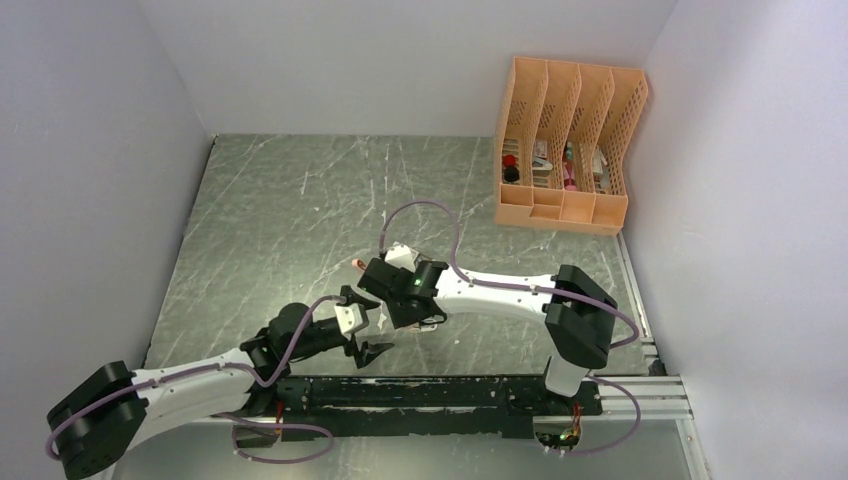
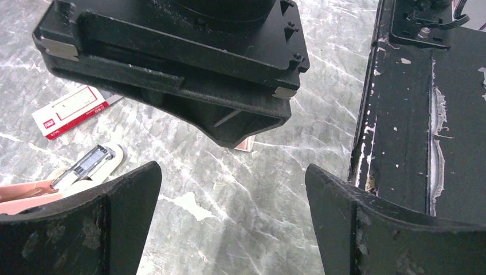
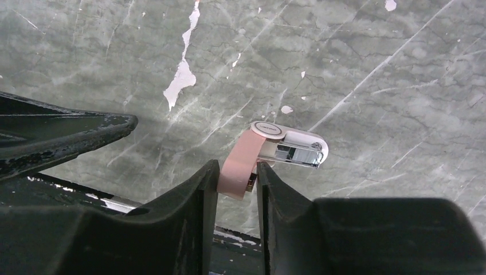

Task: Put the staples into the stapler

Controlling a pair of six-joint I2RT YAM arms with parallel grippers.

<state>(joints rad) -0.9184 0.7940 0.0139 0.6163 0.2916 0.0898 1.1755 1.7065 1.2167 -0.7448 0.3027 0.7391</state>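
Right wrist view. Right gripper [image 3: 236, 169] has its jaws closed onto the pink upper arm of the stapler [image 3: 269, 143], one finger touching each side. The stapler is hinged open: the pink arm slants up into the grip, and the white base lies flat on the grey marbled table [image 3: 355, 69] with the metal magazine [image 3: 295, 153] exposed. Cannot tell whether the magazine holds staples.

Left wrist view. Left gripper [image 2: 232, 172] has its jaws spread wide with nothing between them, only bare table below. The staple box [image 2: 71, 110], red and white, lies flat on the table off to the left, beyond the left finger. A grey edge shows at its right end. The open stapler sits just nearer than the box, apart from it. The underside of the right gripper's body hangs above, filling the top of the view. A black rail [image 2: 412, 114] with chipped paint runs along the right.

Top view. Both grippers meet near the middle of the table's near half, the left one just nearer the near edge. A pink tip of the stapler shows beside the right gripper. An orange slotted organizer [image 1: 565, 150] stands at the far right corner.
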